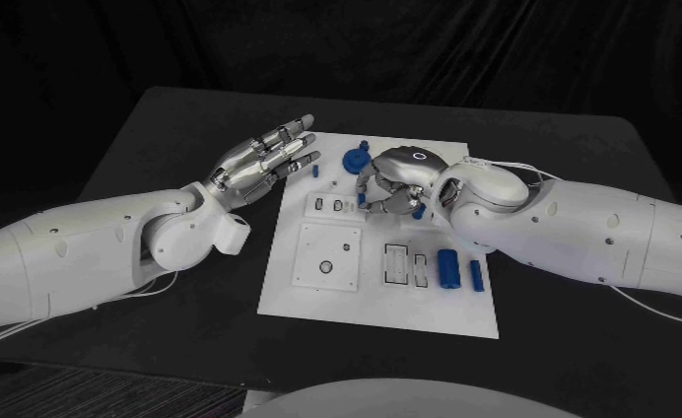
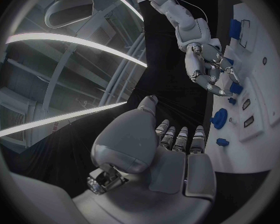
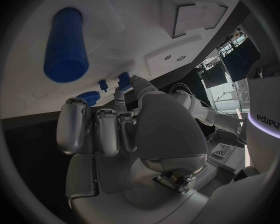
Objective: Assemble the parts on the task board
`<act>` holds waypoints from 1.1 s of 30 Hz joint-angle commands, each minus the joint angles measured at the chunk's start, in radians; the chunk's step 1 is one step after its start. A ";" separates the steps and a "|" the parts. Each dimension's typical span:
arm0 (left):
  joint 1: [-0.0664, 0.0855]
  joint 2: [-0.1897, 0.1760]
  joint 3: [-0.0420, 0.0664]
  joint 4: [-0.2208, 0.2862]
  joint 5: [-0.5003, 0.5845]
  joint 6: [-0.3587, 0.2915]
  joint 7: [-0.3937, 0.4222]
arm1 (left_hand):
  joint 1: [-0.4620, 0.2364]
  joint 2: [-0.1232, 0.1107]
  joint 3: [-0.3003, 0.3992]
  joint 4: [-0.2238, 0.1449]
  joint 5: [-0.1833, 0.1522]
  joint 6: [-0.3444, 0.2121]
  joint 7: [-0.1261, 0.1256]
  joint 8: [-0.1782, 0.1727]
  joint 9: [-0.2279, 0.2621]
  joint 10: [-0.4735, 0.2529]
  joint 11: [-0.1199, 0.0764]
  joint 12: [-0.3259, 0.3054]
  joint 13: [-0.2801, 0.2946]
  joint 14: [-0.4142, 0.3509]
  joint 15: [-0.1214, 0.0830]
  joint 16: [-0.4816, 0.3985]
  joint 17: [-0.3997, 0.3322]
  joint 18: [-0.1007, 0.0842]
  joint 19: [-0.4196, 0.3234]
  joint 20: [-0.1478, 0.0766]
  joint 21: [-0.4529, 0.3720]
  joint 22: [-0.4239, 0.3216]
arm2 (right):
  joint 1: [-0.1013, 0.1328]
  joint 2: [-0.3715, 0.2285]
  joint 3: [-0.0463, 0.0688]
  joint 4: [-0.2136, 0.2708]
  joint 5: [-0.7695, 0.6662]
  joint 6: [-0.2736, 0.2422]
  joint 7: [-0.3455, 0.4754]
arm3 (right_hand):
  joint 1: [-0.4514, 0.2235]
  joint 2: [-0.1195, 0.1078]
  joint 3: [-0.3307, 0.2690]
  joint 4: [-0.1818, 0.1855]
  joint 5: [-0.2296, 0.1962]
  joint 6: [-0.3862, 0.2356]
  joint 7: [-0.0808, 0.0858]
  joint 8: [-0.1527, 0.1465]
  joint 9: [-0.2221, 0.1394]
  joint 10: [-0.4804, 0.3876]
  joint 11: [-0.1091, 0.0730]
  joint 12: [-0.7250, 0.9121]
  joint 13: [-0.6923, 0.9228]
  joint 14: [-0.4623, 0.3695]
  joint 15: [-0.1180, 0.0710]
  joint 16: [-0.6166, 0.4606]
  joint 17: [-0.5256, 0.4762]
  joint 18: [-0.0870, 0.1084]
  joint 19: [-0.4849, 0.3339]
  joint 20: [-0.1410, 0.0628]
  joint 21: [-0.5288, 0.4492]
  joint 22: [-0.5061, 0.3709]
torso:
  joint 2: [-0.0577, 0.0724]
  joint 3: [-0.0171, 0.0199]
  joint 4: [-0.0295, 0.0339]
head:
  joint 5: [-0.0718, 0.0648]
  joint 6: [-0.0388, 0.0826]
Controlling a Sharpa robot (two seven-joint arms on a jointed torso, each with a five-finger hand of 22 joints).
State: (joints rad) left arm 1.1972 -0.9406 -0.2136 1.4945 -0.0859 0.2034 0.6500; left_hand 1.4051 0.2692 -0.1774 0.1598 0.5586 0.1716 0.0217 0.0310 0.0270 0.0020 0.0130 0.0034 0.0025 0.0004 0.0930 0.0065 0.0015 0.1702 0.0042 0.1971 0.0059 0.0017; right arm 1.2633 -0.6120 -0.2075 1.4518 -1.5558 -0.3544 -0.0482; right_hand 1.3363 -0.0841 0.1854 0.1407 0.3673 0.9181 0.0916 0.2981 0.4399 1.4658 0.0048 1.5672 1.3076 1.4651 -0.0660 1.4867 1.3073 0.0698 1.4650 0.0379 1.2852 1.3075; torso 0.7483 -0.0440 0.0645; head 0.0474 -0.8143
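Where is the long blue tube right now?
In the head view, the long blue tube lies on the white board, near its right edge, beside a thinner blue piece and just under the robot's right arm.

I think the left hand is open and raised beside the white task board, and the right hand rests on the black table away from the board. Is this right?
Not quite. The left hand is indeed open and raised beside the task board. But the right hand is not on the black table: the head view shows it over the board, fingers curled down among the blue parts.
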 commanded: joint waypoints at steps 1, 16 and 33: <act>-0.001 0.002 0.001 0.002 0.004 0.012 0.008 | -0.007 0.006 0.002 -0.006 0.005 0.000 0.005 0.002 0.000 0.003 0.008 -0.001 0.000 0.000 0.008 -0.007 -0.001 0.002 -0.001 0.004 -0.003 0.001 | -0.003 0.002 0.000 -0.002 -0.006 0.024 -0.027 | -0.010 -0.004 0.007 -0.001 -0.008 -0.020 0.004 -0.023 -0.019 0.105 0.010 0.004 0.263 0.083 0.010 -0.004 0.154 -0.006 0.007 0.010 -0.007 0.177 | 0.000 0.0001 0.0002 | 0.000 -0.001; -0.001 0.004 0.001 0.000 0.004 0.013 0.007 | -0.007 0.006 0.002 -0.007 0.006 0.000 0.006 0.002 0.000 0.003 0.008 -0.001 -0.001 0.000 0.008 -0.007 -0.001 0.002 -0.001 0.005 -0.003 0.001 | -0.003 0.015 0.000 -0.012 -0.006 0.046 -0.029 | -0.020 -0.018 0.016 -0.013 -0.050 -0.089 0.014 -0.120 -0.087 0.105 0.003 0.004 0.263 0.082 0.006 -0.005 0.149 -0.003 0.004 0.011 -0.020 0.174 | -0.001 0.0004 0.0005 | -0.001 -0.004; -0.001 0.004 0.001 -0.001 0.004 0.010 0.007 | -0.008 0.006 0.003 -0.009 0.006 0.000 0.007 0.002 0.000 0.002 0.008 -0.002 -0.001 0.000 0.008 -0.007 -0.001 0.002 -0.001 0.005 -0.003 0.001 | -0.006 0.007 0.000 -0.012 -0.006 0.030 -0.019 | -0.045 -0.055 -0.042 0.019 -0.274 -0.183 -0.002 -0.195 -0.173 0.105 -0.013 0.004 0.263 0.080 -0.007 -0.008 0.142 -0.002 0.005 -0.001 -0.030 0.173 | -0.001 0.0004 0.0007 | 0.002 -0.007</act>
State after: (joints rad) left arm 1.1972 -0.9373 -0.2136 1.4920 -0.0859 0.2048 0.6468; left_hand 1.4052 0.2692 -0.1746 0.1571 0.5586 0.1716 0.0217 0.0310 0.0270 0.0054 0.0163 0.0034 0.0025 0.0004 0.0929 0.0066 0.0008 0.1703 0.0041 0.1970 0.0059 0.0017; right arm 1.2604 -0.6015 -0.2081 1.4372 -1.5562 -0.3120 -0.0585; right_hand 1.2918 -0.1289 0.1504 0.1532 0.1094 0.7413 0.0904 0.1071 0.2723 1.4681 -0.0009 1.5672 1.3074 1.4649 -0.0665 1.4830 1.3073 0.0698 1.4651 0.0449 1.2600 1.3081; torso 0.7474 -0.0432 0.0653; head 0.0465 -0.8213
